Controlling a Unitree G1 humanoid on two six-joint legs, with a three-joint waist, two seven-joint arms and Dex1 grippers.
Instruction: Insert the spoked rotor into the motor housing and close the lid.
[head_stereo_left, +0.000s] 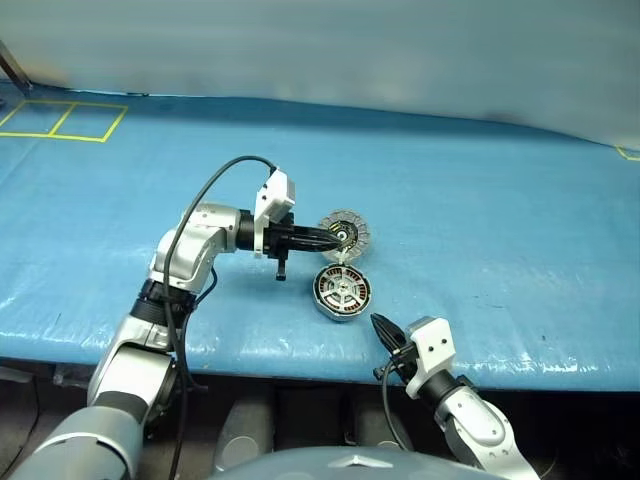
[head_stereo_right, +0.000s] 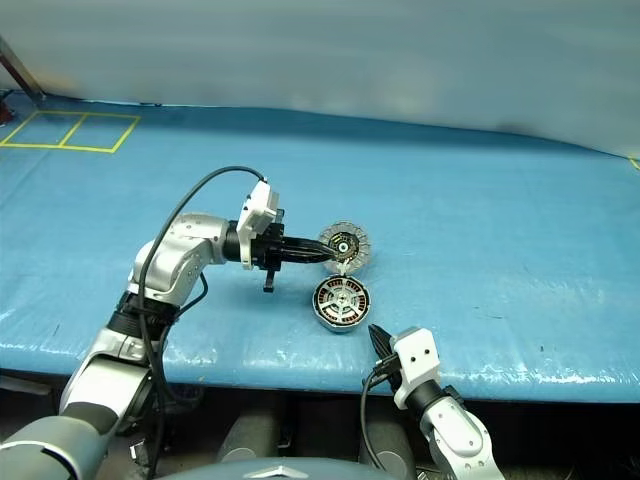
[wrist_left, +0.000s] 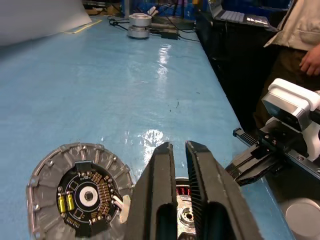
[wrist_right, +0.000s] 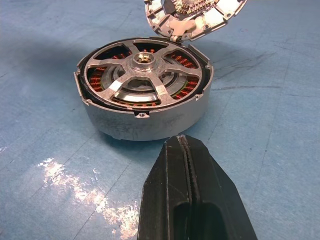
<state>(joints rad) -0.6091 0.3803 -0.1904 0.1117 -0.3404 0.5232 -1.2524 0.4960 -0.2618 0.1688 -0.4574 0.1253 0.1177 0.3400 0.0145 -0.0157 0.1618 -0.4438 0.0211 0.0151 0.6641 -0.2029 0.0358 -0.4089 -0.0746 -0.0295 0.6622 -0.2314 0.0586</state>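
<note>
Rotor (wrist_right: 142, 80) seated in housing (wrist_right: 150, 117), the lid (head_stereo_left: 345, 233) still stands open, left gripper (head_stereo_left: 335, 238) clenched empty.

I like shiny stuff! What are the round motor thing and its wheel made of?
The motor housing looks like dull grey metal with fine scratches. The spoked rotor inside it looks like brighter silver metal, glinting. The reddish coils below look like copper wire.

A: Lid (wrist_right: 192, 17) in right wrist view? Top cut off by edge.
B: Yep. Left wrist view: fingers (wrist_left: 155, 200) hide most of motor housing (wrist_left: 184, 200); person (wrist_left: 300, 35) cut off too.
</note>
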